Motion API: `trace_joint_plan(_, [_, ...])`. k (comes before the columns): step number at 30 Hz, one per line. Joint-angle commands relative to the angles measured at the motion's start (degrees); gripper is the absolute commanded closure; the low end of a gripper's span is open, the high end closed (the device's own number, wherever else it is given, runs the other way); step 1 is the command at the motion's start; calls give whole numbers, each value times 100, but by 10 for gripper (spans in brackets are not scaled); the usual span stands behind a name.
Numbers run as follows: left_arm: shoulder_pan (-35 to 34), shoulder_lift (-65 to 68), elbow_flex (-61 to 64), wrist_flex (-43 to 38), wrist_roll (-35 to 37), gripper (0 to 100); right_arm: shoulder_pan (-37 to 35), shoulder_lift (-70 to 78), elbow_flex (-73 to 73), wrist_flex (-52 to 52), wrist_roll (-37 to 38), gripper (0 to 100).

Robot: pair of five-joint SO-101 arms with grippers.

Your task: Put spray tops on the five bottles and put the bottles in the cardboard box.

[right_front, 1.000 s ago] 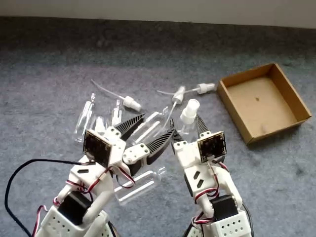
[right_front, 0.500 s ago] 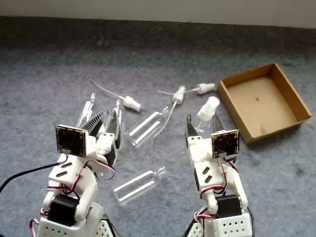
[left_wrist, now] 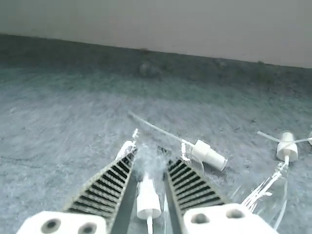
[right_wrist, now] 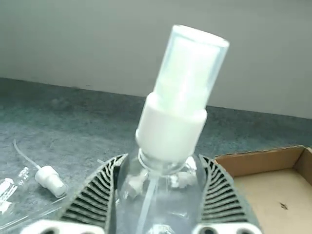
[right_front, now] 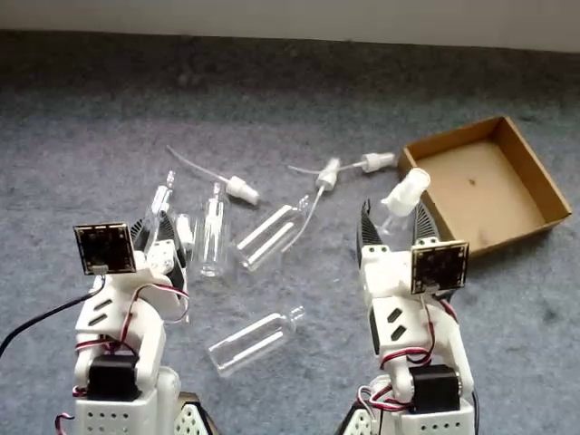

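Note:
My right gripper (right_front: 393,213) is shut on a clear bottle (right_wrist: 161,190) that carries a white spray top (right_wrist: 178,102). It holds the bottle upright just left of the empty cardboard box (right_front: 480,190). My left gripper (left_wrist: 153,158) is shut and low over the carpet, with a loose spray top (left_wrist: 147,200) lying below its fingers. In the high view the left gripper (right_front: 166,237) sits over the left one of two bare bottles (right_front: 156,213) (right_front: 213,237). A third bare bottle (right_front: 272,236) lies in the middle and another (right_front: 254,340) lies between the arm bases.
Loose spray tops with long tubes lie farther back (right_front: 240,188) (right_front: 328,172) (right_front: 376,161). A grey carpet covers the table up to a pale wall behind. The box corner (right_wrist: 273,185) appears beside the held bottle in the right wrist view.
The left arm has swung left over a loose spray top and shut its gripper. The right arm has carried the capped bottle to the right, toward the box.

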Motion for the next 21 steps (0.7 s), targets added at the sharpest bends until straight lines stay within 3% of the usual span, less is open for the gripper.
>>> trace_joint_plan(1, [-57,-57,409,18,44,995,374,277,-620,13,-9,919])
trace_joint_plan(7, [-31,-57,1095,18,44,995,840,1930,-1640,-92,0,919])
trace_joint_plan(13, [-57,-57,1165,79,44,995,1323,3679,-2246,-1692,0,919])
trace_joint_plan(21, [-22,-57,1165,422,26,995,1367,5727,-2290,-3187,0,919])
